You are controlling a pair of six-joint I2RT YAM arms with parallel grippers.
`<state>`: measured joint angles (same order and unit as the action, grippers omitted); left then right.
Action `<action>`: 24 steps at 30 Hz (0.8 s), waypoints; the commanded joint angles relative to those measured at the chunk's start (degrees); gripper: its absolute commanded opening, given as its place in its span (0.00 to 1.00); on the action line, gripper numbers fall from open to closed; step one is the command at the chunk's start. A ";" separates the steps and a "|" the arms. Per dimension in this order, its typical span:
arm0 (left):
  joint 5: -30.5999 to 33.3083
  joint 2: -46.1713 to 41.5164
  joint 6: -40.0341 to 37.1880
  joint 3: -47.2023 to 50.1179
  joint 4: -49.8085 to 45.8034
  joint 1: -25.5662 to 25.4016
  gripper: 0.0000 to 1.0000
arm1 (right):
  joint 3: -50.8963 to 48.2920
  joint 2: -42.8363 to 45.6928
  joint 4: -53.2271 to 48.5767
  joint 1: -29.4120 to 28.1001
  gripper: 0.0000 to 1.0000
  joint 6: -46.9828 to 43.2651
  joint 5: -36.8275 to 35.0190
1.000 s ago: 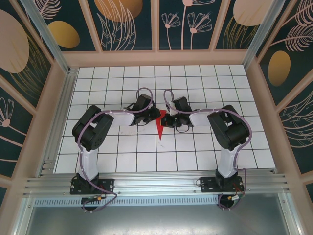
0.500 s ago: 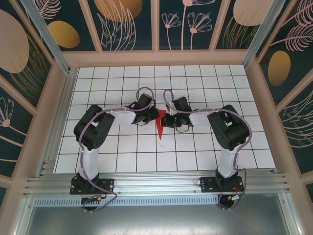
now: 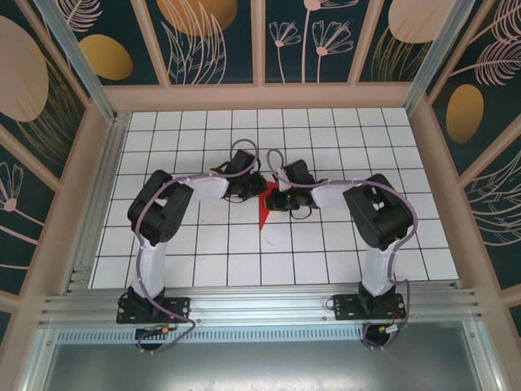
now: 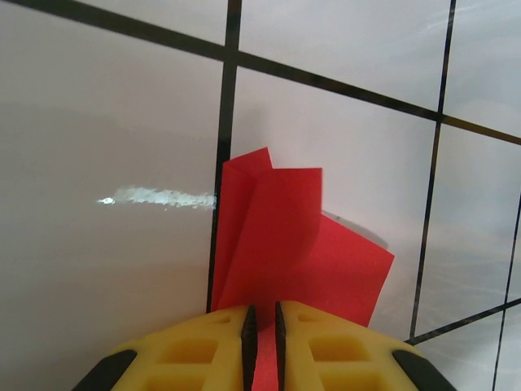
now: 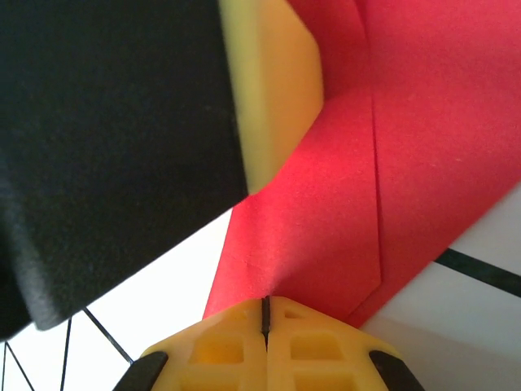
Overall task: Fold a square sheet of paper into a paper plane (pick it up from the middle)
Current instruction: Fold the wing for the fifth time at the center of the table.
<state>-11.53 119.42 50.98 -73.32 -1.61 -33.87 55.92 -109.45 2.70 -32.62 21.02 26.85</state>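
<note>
Seen from the near edge of the white grid table (image 3: 203,269), two arms reach in from their bases and meet at the middle. Between them lies the red paper (image 3: 264,213), no longer a flat square. It is a narrow creased shape, its point aimed at the near side.

The left gripper (image 4: 262,314) is over the paper with yellow fingers that are slightly apart, and layered flaps fan out beyond them. The right gripper (image 5: 264,308) is closed tight and seems to pinch an edge, with straight fold edges near its tips.

I judge the folding well under way but unfinished — there are several layers, yet no clean dart with wings.

From above, the far part of the paper is covered by both wrists, so the number of folds is unclear. The left gripper's dark body blocks much of the right wrist's view.
</note>
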 commanded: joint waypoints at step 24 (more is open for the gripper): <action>-6.00 -14.27 3.95 18.02 20.58 4.61 0.20 | -3.34 -0.86 -7.50 -0.99 0.00 3.80 0.56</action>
<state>-12.43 108.73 52.38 -60.53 9.30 -28.53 55.37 -109.10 4.71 -32.69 22.90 26.98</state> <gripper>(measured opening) 0.199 0.063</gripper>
